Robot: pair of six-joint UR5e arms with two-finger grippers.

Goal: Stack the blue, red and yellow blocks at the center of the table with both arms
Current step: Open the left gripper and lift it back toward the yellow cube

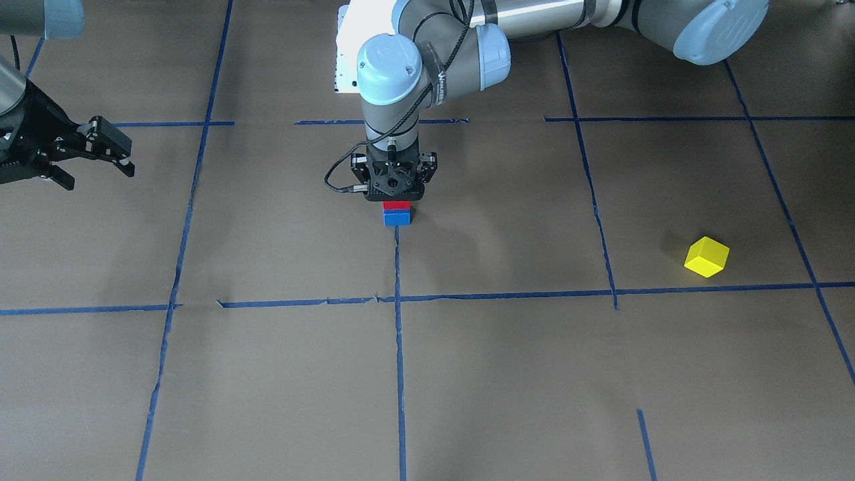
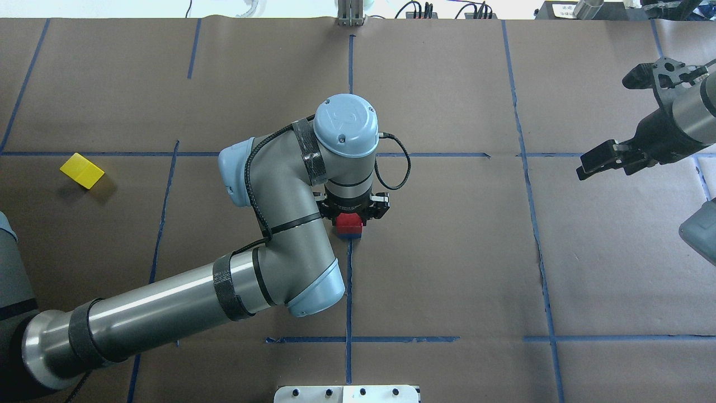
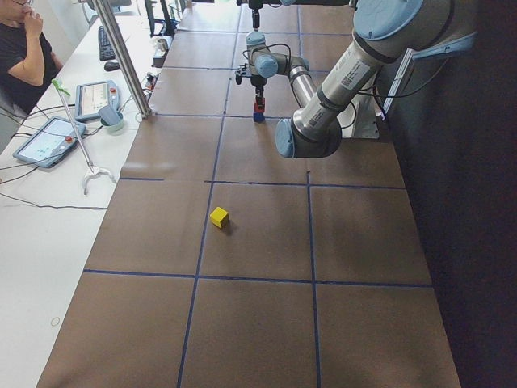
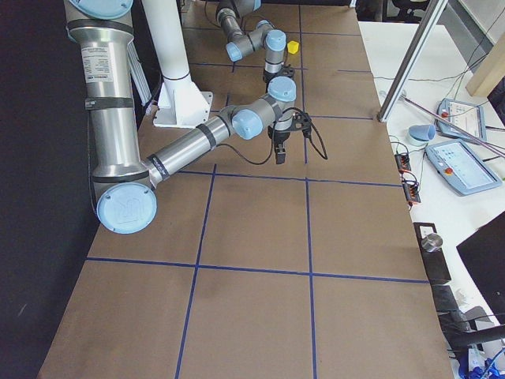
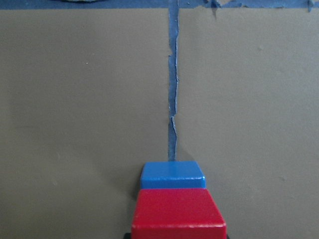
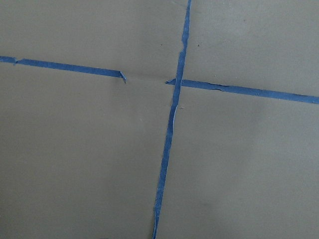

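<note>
Red block (image 5: 178, 209) on blue block (image 5: 172, 174), two stacked, seemingly clenched in left hand (image 1: 395, 202).

Bright even light; soft shadow by yellow block (image 1: 707, 256); pics sharp.

Surface (image 1: 534, 374) of matt brown paper, faintly creased, with thin blue tape (image 1: 399, 347), frayed at edges. Red block (image 5: 178, 214), blue block (image 5: 172, 174), yellow block (image 1: 707, 256): matt, smooth. Left arm (image 2: 156, 302): satin grey metal, smooth light-blue caps (image 2: 345, 124).
</note>
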